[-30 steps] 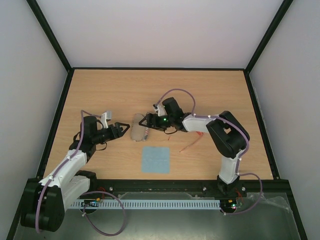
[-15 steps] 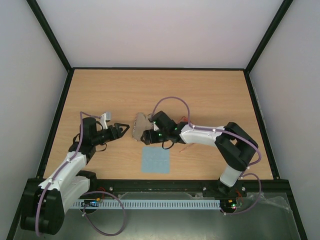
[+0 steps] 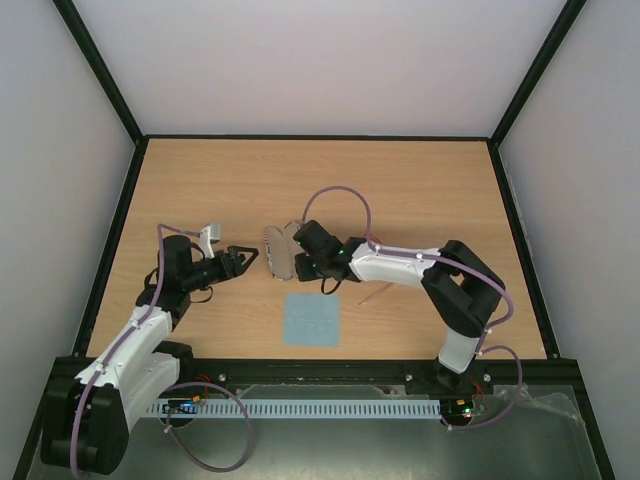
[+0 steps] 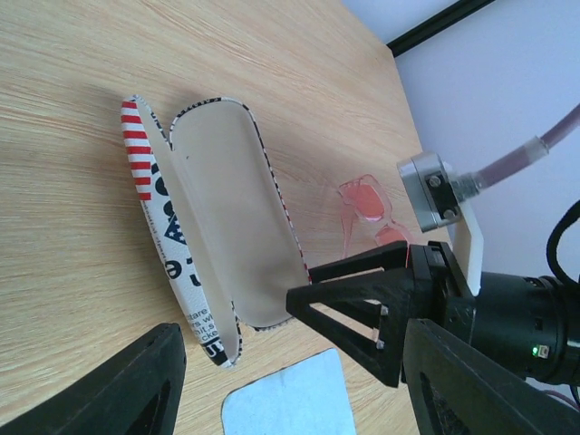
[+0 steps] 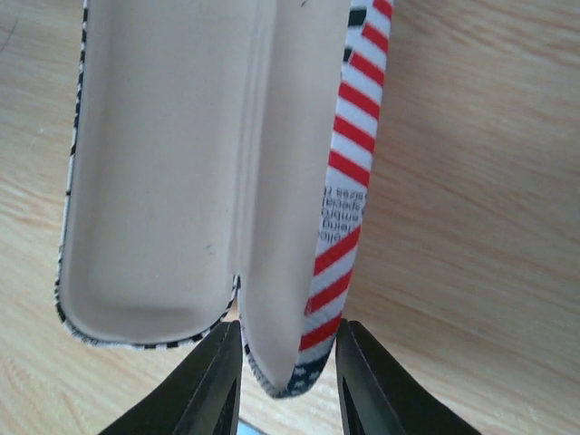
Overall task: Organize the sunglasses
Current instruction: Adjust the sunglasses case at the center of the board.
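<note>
The stars-and-stripes case (image 3: 279, 250) lies open on the table, its cream inside (image 5: 154, 163) showing. My right gripper (image 5: 285, 376) is shut on the near end of the striped lid (image 5: 340, 227), one finger on each side. In the left wrist view the red-orange sunglasses (image 4: 367, 207) lie on the table just right of the case (image 4: 217, 227). From above, my right arm hides most of them and only one thin temple arm (image 3: 377, 294) shows. My left gripper (image 3: 247, 259) hangs open just left of the case, with nothing between its fingers.
A square light-blue cloth (image 3: 311, 320) lies flat in front of the case, also seen in the left wrist view (image 4: 290, 399). A black rail (image 3: 110, 260) runs round the wooden table (image 3: 330, 180).
My right gripper has moved to the case's near end and closed on the lid. The case, already open a moment ago, still stands open. My left arm has hardly moved.
</note>
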